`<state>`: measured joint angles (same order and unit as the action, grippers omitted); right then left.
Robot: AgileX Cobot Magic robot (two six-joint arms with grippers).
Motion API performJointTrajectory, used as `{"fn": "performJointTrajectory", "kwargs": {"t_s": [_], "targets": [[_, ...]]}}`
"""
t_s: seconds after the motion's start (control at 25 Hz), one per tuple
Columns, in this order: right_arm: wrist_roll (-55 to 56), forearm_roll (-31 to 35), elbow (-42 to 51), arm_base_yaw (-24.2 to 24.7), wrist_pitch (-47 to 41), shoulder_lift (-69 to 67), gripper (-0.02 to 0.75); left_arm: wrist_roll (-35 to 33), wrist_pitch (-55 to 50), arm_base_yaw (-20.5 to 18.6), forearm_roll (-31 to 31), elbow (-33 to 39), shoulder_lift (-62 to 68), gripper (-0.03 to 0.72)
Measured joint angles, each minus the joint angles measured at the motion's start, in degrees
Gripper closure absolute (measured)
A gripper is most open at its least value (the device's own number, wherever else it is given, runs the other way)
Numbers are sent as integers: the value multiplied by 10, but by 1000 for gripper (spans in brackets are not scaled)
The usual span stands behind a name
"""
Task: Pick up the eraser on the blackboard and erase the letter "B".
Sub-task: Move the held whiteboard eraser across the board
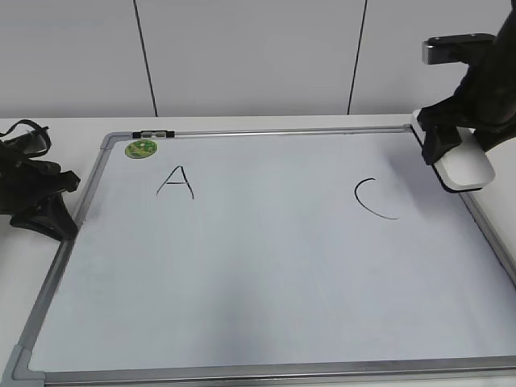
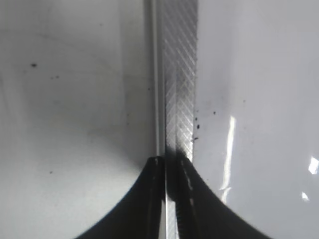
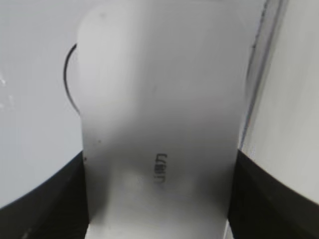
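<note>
We see the blackboard (image 1: 266, 282), a white board in a grey metal frame, lying flat on the pale desk (image 1: 48, 125). On it we can read a black "A" (image 1: 175, 182) toward the left and a black "C" (image 1: 372, 198) toward the right; between them the surface is bare, and no "B" shows in any view. A small round green sticker (image 1: 140, 148) sits near the board's top left corner, its print too small for us to read. The eraser (image 1: 463, 167) is at the board's upper right edge, just beside the "C", gripped by the right gripper (image 1: 443, 149), whose dark jaws press against both of its long sides in the right wrist view. There the eraser (image 3: 159, 124) fills the frame, with small embossed lettering we cannot make out, and part of the "C" (image 3: 67, 82) curves out from behind its left side. The left gripper (image 1: 36, 193) rests at the board's left edge; in its wrist view the jaws are closed together over the frame strip (image 2: 179, 74).
</note>
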<state>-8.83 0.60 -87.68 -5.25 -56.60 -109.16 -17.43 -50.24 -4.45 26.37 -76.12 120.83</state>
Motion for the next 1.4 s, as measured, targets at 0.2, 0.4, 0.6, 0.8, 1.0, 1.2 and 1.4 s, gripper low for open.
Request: {"fn": "performJointTrajectory", "kwargs": {"t_s": [0.2,0.4,0.6,0.8,1.0,1.2,1.4], "targets": [[1,28,0,49,-4,0,205,0,0,0,0,0,0,650],[2,31,0,65,-9,-26,205,0,0,0,-1,0,0,647],[2,36,0,65,-9,-60,205,0,0,0,-1,0,0,645],[2,36,0,65,-7,-94,205,0,0,0,-3,0,0,645],[2,31,0,65,1,-109,205,0,0,0,-3,0,0,644],[11,15,0,65,6,-111,205,0,0,0,-3,0,0,643],[13,11,0,65,10,-111,205,0,1,0,-3,0,0,643]]}}
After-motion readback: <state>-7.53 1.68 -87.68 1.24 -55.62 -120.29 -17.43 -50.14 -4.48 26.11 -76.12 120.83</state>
